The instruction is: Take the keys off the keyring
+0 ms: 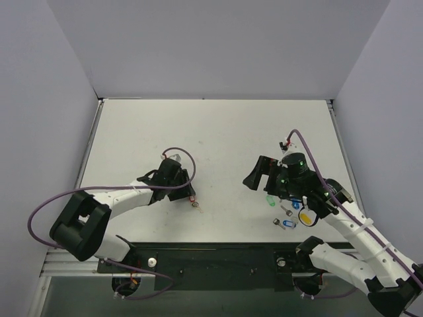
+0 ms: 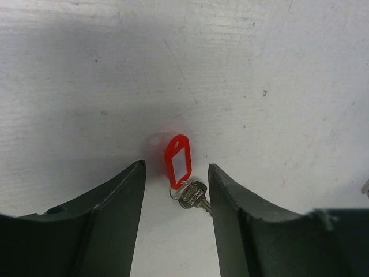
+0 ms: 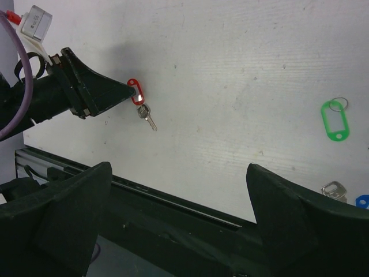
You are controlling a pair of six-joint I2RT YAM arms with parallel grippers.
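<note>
The keyring, a red plastic tag (image 2: 178, 160) with a thin split ring (image 2: 174, 191), lies flat on the white table. A small silvery key (image 2: 195, 196) hangs on that ring. My left gripper (image 2: 176, 165) is low over the table and open, one finger on each side of the ring and key. The key's tip lies clear of both fingers; the tag is untouched. In the top view the tag (image 1: 192, 199) shows just beyond the left gripper (image 1: 187, 189). My right gripper (image 1: 253, 173) hovers wide open at mid-right, holding nothing.
A green tag (image 1: 270, 201), a blue tag (image 1: 288, 224), a yellow tag (image 1: 307, 216) and a loose key (image 3: 333, 189) lie under the right arm. A black rail (image 1: 218, 254) runs along the near table edge. Grey walls stand on three sides.
</note>
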